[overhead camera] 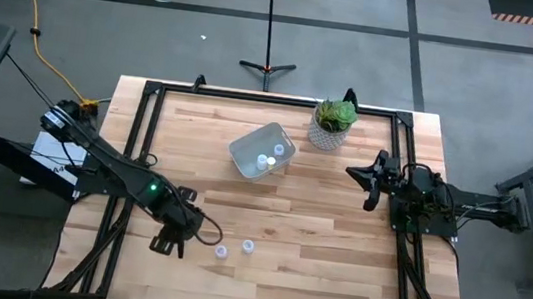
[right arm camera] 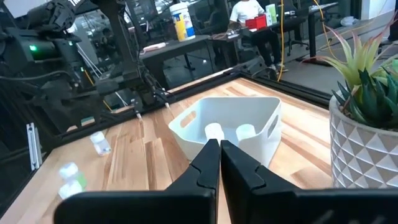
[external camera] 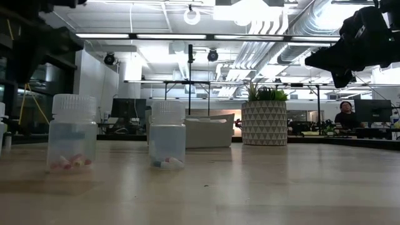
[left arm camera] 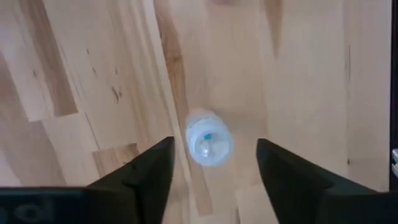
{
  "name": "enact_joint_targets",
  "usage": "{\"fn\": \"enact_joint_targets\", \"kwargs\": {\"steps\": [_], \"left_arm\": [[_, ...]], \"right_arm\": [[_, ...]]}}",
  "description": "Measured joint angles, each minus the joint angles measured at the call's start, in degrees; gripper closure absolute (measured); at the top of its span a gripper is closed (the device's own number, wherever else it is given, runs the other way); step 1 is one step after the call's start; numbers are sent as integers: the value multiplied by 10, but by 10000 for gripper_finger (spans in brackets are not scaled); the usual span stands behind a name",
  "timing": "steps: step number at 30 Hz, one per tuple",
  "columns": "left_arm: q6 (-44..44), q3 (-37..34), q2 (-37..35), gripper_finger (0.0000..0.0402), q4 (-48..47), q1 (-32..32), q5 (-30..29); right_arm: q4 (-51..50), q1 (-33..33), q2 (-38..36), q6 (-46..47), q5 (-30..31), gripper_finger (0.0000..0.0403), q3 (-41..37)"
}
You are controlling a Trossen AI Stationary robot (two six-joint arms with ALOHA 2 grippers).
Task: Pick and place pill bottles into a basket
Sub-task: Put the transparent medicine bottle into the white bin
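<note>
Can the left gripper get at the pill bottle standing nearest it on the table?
Probably yes. The left gripper is open above that bottle, which shows between its fingers with bare table around it. The other loose bottles stand apart, out of the way.

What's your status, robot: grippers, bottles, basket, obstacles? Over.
Left gripper open above a pill bottle. Right gripper shut, idle near the potted plant. Three bottles in the basket. Nothing blocking.

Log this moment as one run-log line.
left end effector: open above small translucent white-capped pill bottle | right end effector: shut, idle | translucent grey-blue plastic basket: three bottles inside
</note>
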Motion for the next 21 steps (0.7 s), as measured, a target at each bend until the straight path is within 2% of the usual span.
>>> {"fn": "enact_joint_targets", "kwargs": {"steps": [5,9,15,21], "left_arm": [[-5,-13,0,81,3,0,-2],[-15,-40,0,54,35,0,-1],[-15,-64,0,53,45,0,1],[-5,-110,0,69,110,0,30]], "right_arm": [[0,0,0,0,0,402,0],[0,0,0,0,0,399,0],[0,0,0,0,0,401,0],[0,0,0,0,0,397,0]]}}
